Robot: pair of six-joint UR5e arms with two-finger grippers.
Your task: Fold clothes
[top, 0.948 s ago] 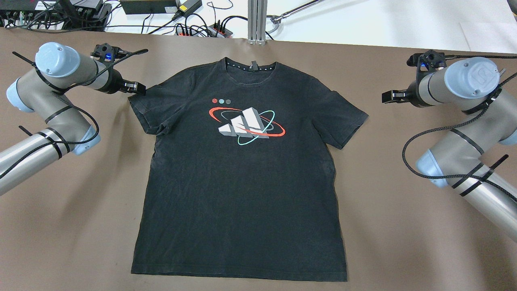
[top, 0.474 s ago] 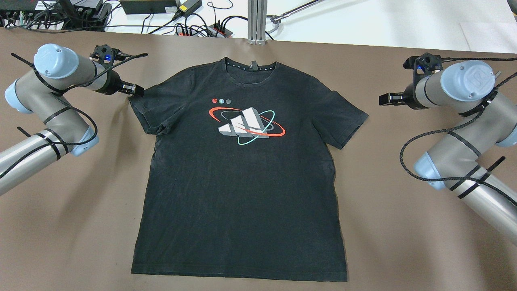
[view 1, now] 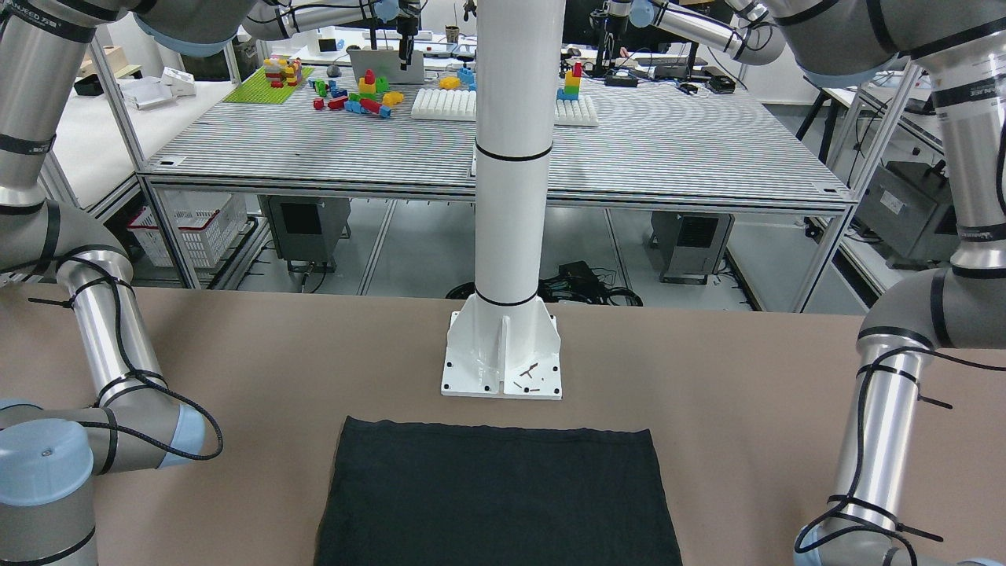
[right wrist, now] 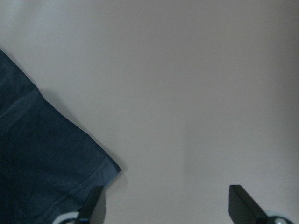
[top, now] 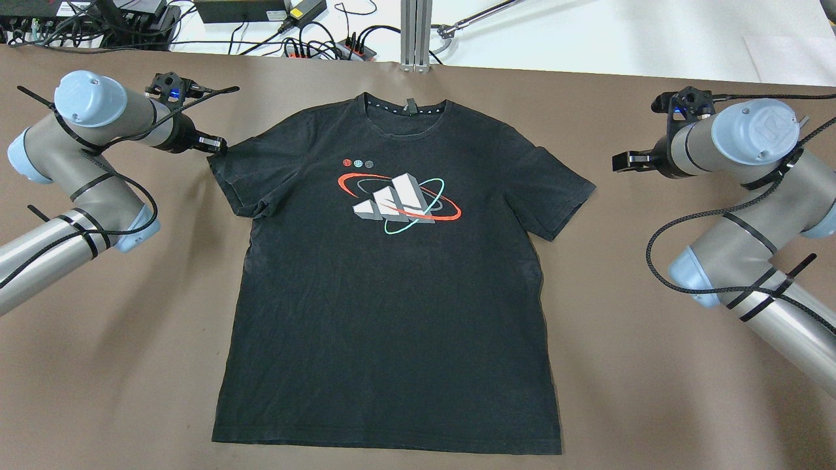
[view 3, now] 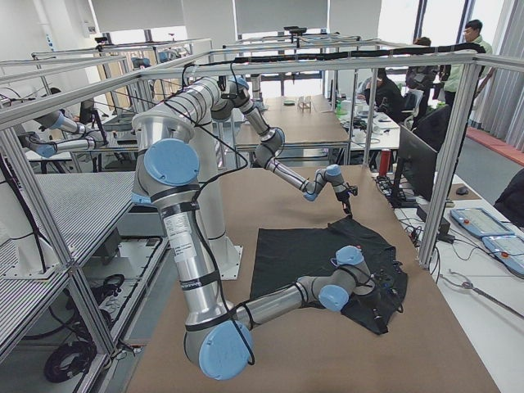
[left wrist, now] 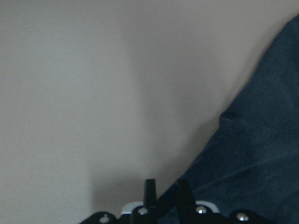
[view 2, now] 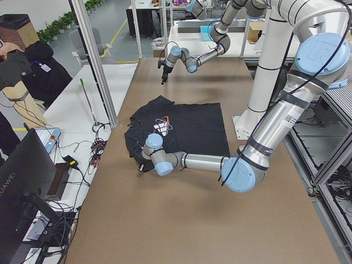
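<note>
A black T-shirt point(top: 392, 294) with a red, white and teal chest print lies flat on the brown table, collar at the far side. It also shows in the front-facing view point(view 1: 495, 495). My left gripper point(top: 219, 145) is at the upper edge of the shirt's left sleeve. In the left wrist view point(left wrist: 166, 192) its fingers stand close together with the dark cloth point(left wrist: 261, 140) between them. My right gripper point(top: 620, 160) is open and empty, to the right of the right sleeve and apart from it. The sleeve's corner point(right wrist: 37, 154) lies by its left finger point(right wrist: 96, 198).
The white pillar point(view 1: 511, 157) stands on its base plate point(view 1: 503, 365) at the shirt's hem side. Cables and power strips point(top: 313, 39) lie beyond the table's far edge. Bare brown table point(top: 653, 365) lies on both sides of the shirt.
My left gripper has shifted slightly to the left at the sleeve edge and its fingers have narrowed. My right gripper has moved a little left and then stayed.
</note>
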